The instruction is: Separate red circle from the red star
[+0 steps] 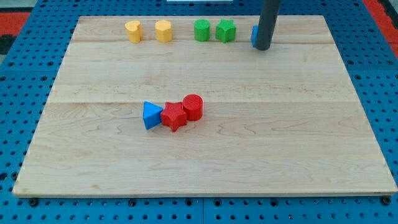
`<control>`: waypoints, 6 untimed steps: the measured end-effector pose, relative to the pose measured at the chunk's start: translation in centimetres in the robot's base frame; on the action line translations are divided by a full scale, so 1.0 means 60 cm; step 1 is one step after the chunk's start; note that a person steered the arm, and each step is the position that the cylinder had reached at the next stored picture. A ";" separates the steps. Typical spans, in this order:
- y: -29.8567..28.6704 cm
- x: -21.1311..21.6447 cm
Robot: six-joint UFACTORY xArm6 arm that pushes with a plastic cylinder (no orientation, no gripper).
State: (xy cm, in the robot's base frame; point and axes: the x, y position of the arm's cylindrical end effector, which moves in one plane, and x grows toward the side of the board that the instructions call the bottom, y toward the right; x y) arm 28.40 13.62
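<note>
The red circle sits near the middle of the wooden board, touching the red star on its lower left. A blue triangle touches the star's left side. My tip is at the view's top right, far from the red blocks, up and to the right of them. The rod stands right in front of a blue block and hides most of it, so I cannot make out its shape.
Along the view's top edge stand a yellow heart-like block, a yellow block, a green round block and a green star-like block. A blue pegboard surrounds the board.
</note>
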 end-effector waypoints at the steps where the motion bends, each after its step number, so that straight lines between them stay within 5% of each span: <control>1: 0.013 -0.028; 2: 0.055 0.061; 3: 0.051 0.264; 4: -0.055 0.400; 6: -0.271 0.322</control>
